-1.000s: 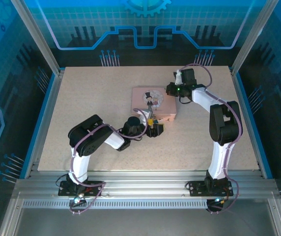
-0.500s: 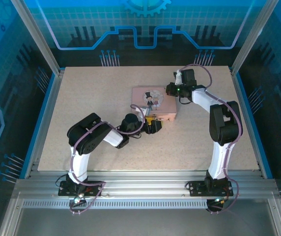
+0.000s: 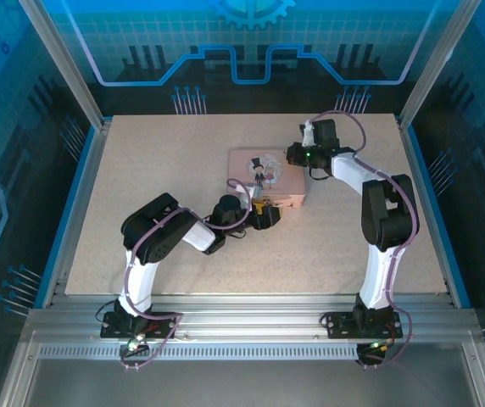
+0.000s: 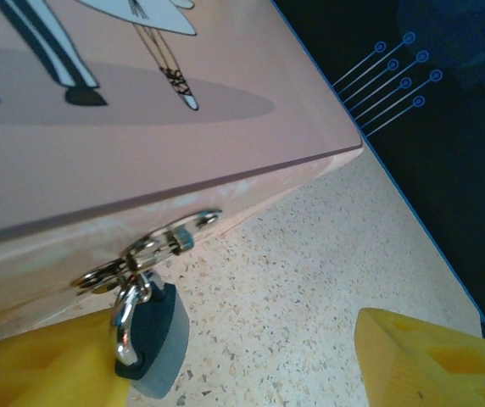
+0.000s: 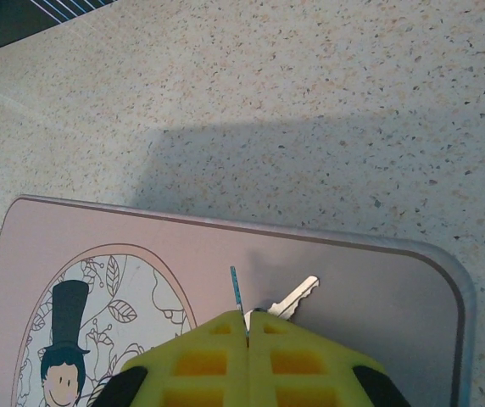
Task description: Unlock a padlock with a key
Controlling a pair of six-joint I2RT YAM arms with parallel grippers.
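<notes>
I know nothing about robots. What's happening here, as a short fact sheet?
padlock: hangs by its shackle from the hasp on the pink box's front
pink box: on the table, cartoon lid facing up
key: tip pokes out over the lid
right gripper: shut on the key, above the box
left gripper: open, padlock beside one yellow finger
key in lock: not yet

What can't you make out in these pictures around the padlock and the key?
- Keyhole of the padlock: left wrist view, its underside faces away at the lower edge.
- Head of the key: right wrist view, hidden between the fingers of the shut right gripper.
- The padlock in the top view: too small, crowded by the left gripper.
</notes>
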